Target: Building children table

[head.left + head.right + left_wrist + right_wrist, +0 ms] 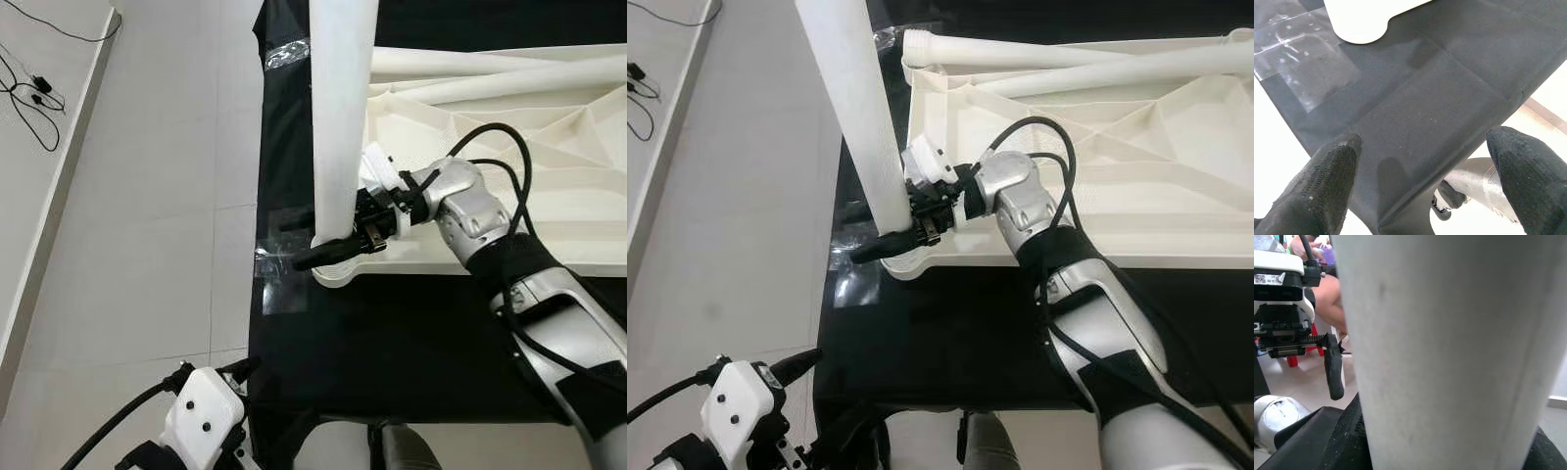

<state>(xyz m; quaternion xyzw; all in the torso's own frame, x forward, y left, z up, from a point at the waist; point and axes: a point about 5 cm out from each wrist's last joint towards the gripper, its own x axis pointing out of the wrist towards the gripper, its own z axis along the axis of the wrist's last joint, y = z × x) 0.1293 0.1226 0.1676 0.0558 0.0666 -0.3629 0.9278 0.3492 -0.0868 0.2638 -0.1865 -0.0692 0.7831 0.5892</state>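
A white table top [549, 186] lies upside down on a black cloth [392, 343]. One white table leg [343, 117] stands upright in its near left corner socket [338, 272]. My right gripper [338, 245] is shut on this leg just above the socket; the right wrist view shows the leg [1449, 352] close between the black fingers. Two more legs [1068, 59] lie along the top's far edge. My left gripper [1420, 176] hangs open and low over the cloth's near left edge, apart from the table.
Pale floor tiles [157, 245] stretch to the left, with black cables [34, 93] by the wall. Clear plastic film [279, 269] lies on the cloth beside the socket. A seated person's leg [1327, 298] and a red stool foot [1290, 360] appear behind my left gripper.
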